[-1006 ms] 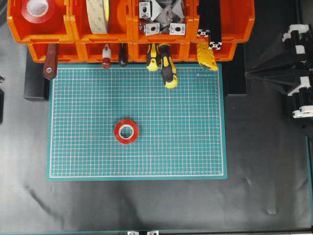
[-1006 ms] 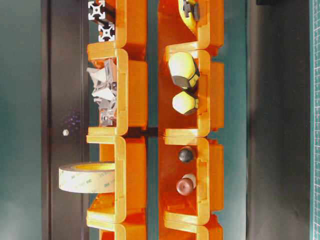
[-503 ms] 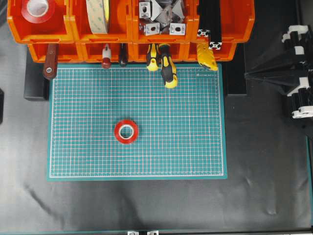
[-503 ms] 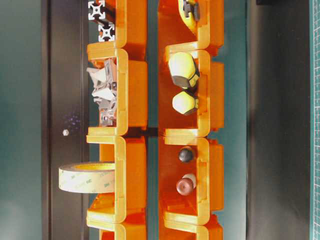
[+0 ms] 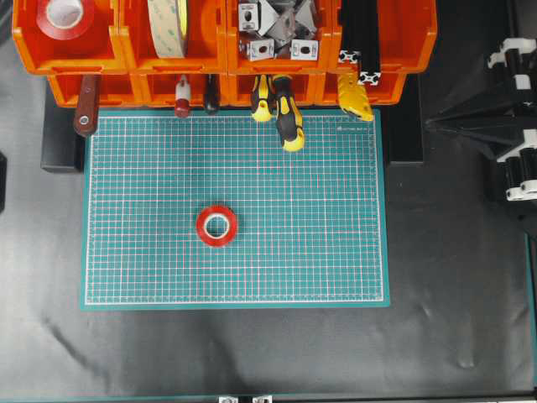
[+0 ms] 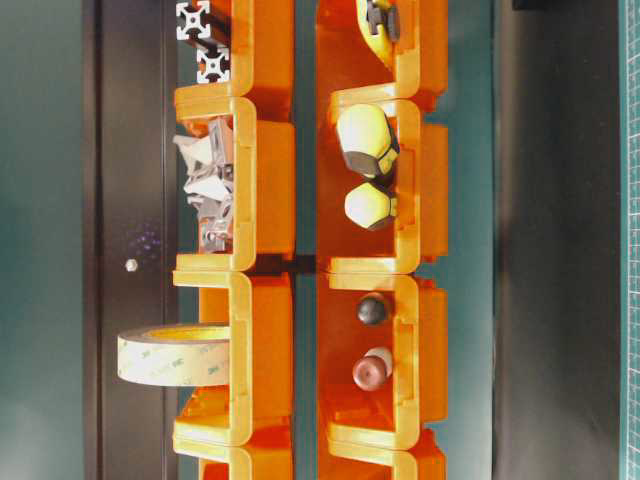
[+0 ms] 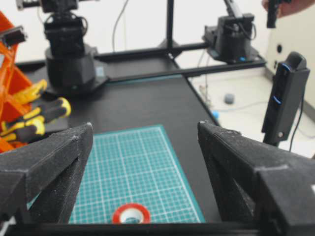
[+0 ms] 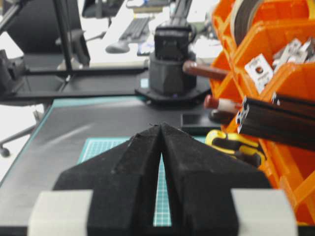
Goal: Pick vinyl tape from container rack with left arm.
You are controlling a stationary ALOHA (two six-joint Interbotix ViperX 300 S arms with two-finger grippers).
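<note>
Overhead view shows the vinyl tape [image 5: 216, 225] lying flat on the green grid mat [image 5: 336, 252], left of the mat's middle and well apart from the container rack [image 5: 403, 50]. A second, larger red roll [image 5: 65, 17] sits in the rack's top-left bin, next to the cream-yellow tape roll [image 5: 168, 25]. From my left wrist camera, the left pincer [image 7: 143, 147] stands wide open and empty, high above the counter, with the small roll on the mat low between its fingers [image 7: 49, 162]. The right pincer [image 8: 161, 130] is closed, tips together, parked off the mat's right side.

I judge the pick as still to be done, with the roll still on the mat. To do that well, I want to keep the left jaws open and reach down to the roll, clear of the screwdriver handles [image 5: 285, 113] that jut from the lower bins. I also want to avoid sweeping low over the roll, since it looks light and would skid on the mat.
</note>
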